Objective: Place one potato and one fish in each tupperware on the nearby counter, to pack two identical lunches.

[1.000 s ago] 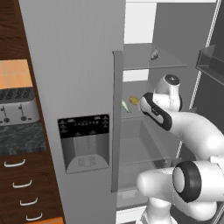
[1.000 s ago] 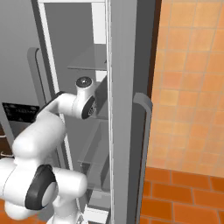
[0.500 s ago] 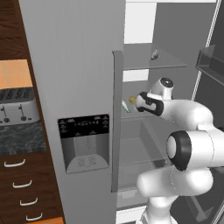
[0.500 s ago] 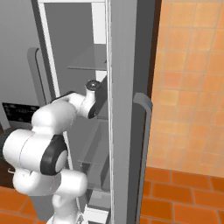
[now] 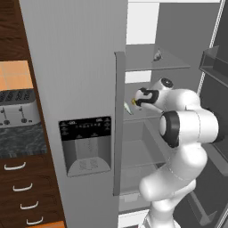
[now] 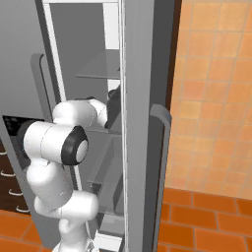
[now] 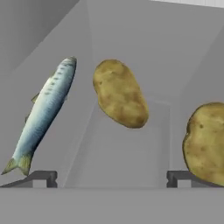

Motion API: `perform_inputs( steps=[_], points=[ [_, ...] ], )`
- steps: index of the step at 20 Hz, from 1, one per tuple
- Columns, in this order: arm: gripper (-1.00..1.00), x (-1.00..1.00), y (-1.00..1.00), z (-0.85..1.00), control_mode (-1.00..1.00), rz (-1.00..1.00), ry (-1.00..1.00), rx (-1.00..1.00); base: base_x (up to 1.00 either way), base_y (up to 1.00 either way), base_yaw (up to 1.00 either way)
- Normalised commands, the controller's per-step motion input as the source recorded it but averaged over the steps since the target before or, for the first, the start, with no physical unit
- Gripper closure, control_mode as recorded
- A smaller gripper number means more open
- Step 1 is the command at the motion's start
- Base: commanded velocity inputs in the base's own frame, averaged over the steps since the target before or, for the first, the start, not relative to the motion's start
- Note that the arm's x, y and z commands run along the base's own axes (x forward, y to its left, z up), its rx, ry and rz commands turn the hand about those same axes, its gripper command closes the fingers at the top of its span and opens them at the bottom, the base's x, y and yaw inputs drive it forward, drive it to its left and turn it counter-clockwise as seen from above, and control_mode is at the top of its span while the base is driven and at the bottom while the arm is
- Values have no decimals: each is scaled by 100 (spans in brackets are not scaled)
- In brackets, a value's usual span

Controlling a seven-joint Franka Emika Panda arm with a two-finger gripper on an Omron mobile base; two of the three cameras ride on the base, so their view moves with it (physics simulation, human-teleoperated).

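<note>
1. The gripper (image 7: 112,175), reaching into the fridge, is spread wide with nothing between its tips.
2. One potato (image 7: 205,142) lies just beside the right tip; closing now would likely clip it, so shift sideways first.
3. A second potato (image 7: 119,93) lies ahead, centred, with room on both sides.
4. The fish (image 7: 43,111) lies left, apart.
5. The shelf (image 7: 122,148) beyond ends at the back wall.

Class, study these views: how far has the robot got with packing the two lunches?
Nothing looks packed yet. A fish and two potatoes lie on the fridge shelf. The gripper is open just before them, the middle potato straight ahead, holding nothing. Every pick and placement remains.
</note>
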Motion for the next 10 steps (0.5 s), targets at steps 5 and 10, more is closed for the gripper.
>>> perform_inputs(
  steps=[5,10],
  points=[
    [-100,56,0,-12,-100,4,0,0,0,0,0],
    [-100,49,0,-24,-100,5,0,0,0,0,0]
  ],
)
